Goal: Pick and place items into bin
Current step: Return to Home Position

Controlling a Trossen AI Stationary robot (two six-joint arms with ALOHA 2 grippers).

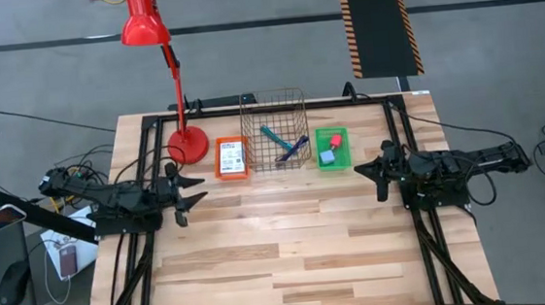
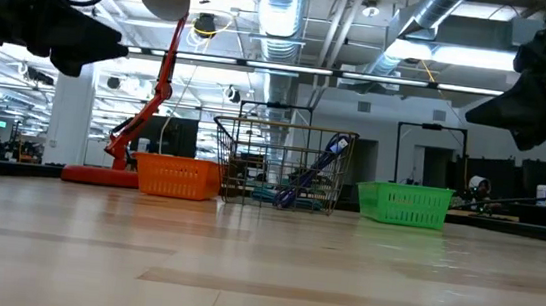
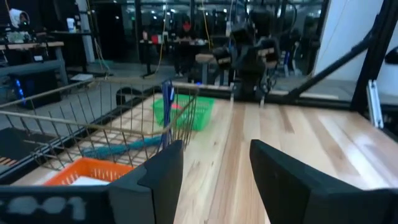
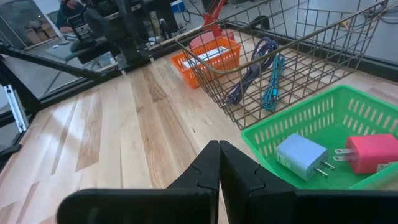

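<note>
White printed cards (image 1: 232, 157) lie in an orange bin (image 1: 232, 173). A blue cable (image 1: 293, 149) and a teal cable (image 1: 273, 138) lie in a wire basket (image 1: 273, 105). A pink-red block (image 4: 372, 153) and a blue-grey block (image 4: 301, 155) lie in a green bin (image 1: 333, 161). My left gripper (image 1: 190, 194) is open and empty over the table's left part. My right gripper (image 1: 369, 172) is shut and empty, just right of the green bin.
A red desk lamp (image 1: 164, 78) stands at the far left, its base (image 1: 187, 143) beside the orange bin. The three containers stand in a row along the far edge. Bare wooden tabletop (image 1: 290, 249) spreads over the middle and near side.
</note>
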